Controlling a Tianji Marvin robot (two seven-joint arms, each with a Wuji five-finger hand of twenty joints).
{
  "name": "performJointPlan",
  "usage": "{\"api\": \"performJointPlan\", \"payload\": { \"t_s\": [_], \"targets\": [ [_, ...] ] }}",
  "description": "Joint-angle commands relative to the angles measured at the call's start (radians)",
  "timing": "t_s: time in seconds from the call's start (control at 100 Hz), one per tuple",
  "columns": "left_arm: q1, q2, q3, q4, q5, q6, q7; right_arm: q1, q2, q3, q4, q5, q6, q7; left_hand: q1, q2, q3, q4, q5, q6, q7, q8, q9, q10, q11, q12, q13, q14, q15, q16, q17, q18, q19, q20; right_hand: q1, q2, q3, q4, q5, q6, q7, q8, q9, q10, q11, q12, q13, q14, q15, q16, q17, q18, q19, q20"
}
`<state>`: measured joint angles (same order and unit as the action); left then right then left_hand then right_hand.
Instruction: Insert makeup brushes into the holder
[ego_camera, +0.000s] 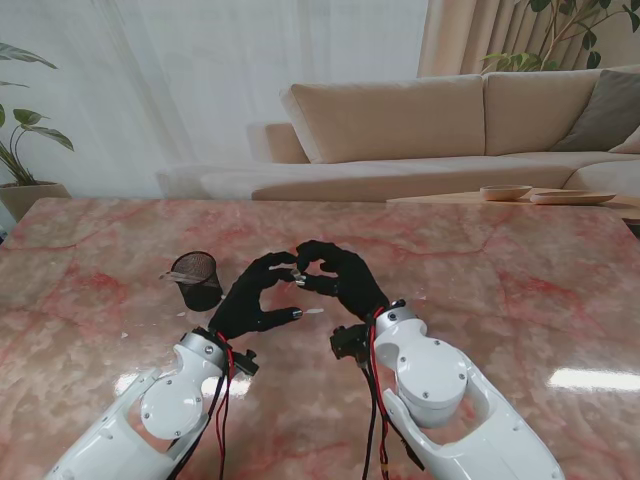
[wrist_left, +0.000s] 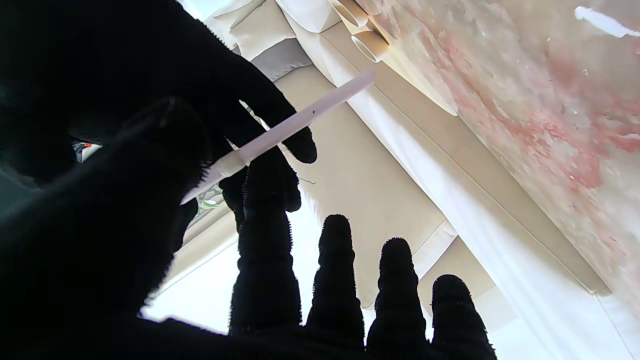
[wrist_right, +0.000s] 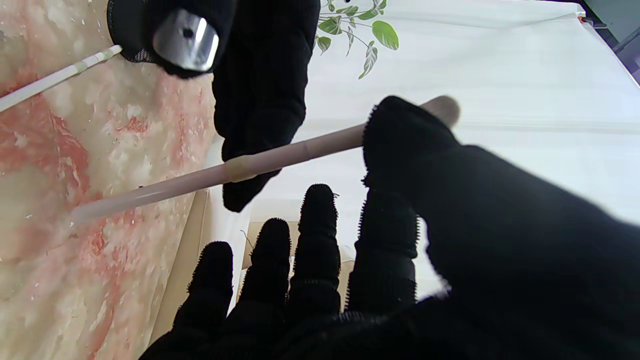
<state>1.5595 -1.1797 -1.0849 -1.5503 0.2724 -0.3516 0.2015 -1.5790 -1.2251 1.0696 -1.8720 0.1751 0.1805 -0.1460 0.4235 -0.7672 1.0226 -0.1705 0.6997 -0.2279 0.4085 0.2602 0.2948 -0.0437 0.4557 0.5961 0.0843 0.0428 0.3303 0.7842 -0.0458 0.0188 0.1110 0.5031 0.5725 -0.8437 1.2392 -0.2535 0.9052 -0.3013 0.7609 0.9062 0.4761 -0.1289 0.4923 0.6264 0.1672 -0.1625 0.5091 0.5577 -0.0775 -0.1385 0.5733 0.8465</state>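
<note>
1. Both hands meet over the middle of the table (ego_camera: 500, 280) — left hand (ego_camera: 252, 298) and right hand (ego_camera: 340, 280), fingertips almost touching, well off the surface.

2. Between them is a brush (wrist_right: 240, 167), pale and thin. The right wrist view shows the right thumb pressed on it near one end, with a left finger against it near the middle. So I call it a handover: both hands are grasping the same brush.

3. The left wrist view has the same brush (wrist_left: 280, 132) pinched at the left thumb, its free end sticking out past the fingers.

4. The holder (ego_camera: 197, 279) — a dark mesh cup — stands upright toward the table's left edge, just beside the left hand and a little farther from me. It seems to have a brush inside already; I cannot tell how many.

5. A second brush (wrist_right: 55, 77) lies flat on the table next to the holder, not yet picked up.

6. To do this step well, I judge:
   - the left hand should firm up its pinch before the right lets go, or the brush drops;
   - the right thumb should lift straight off, not drag the stem sideways;
   - the left grip is better kept near the middle, so a long free end is left to lead into the cup;
   - then tilt the brush upright over the rim before lowering, since the cup is light and could tip.
</note>
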Motion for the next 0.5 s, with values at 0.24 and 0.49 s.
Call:
{"api": "performJointPlan", "payload": {
  "t_s": [0.24, 0.49],
  "targets": [
    [-0.009, -0.029, 0.026, 0.012, -0.021, 0.007, 0.069, -0.005, -0.002, -0.013, 0.010, 0.043, -0.001, 0.030, 0.037, 0.006, 0.040, -0.035, 0.159, -0.069, 0.099, 0.040, 0.114, -0.054, 0.034, 0.039, 0.052, 0.007, 0.058, 0.007, -0.021, -0.002, 0.052, 0.070, 0.061, 0.063, 0.056, 0.051, 0.087, -0.023, 0.128, 0.033, -0.019, 0.002, -0.006, -0.013, -0.028, -0.010, -0.001, -0.004, -0.007, -0.019, -0.015, 0.029],
    [-0.017, -0.041, 0.032, 0.024, -0.006, 0.005, 0.119, -0.005, -0.002, -0.013, 0.014, 0.050, -0.004, 0.033, 0.199, -0.019, -0.087, -0.117, 0.296, -0.123, 0.346, -0.138, 0.202, -0.085, 0.057, 0.051, 0.097, -0.003, 0.086, 0.003, -0.023, -0.005, 0.062, 0.137, 0.063, 0.064, 0.053, 0.051, 0.086, -0.019, 0.131, 0.031, -0.019, 0.002, -0.006, -0.014, -0.028, -0.010, 0.003, 0.000, -0.006, -0.018, -0.014, 0.031]
  ]
}}
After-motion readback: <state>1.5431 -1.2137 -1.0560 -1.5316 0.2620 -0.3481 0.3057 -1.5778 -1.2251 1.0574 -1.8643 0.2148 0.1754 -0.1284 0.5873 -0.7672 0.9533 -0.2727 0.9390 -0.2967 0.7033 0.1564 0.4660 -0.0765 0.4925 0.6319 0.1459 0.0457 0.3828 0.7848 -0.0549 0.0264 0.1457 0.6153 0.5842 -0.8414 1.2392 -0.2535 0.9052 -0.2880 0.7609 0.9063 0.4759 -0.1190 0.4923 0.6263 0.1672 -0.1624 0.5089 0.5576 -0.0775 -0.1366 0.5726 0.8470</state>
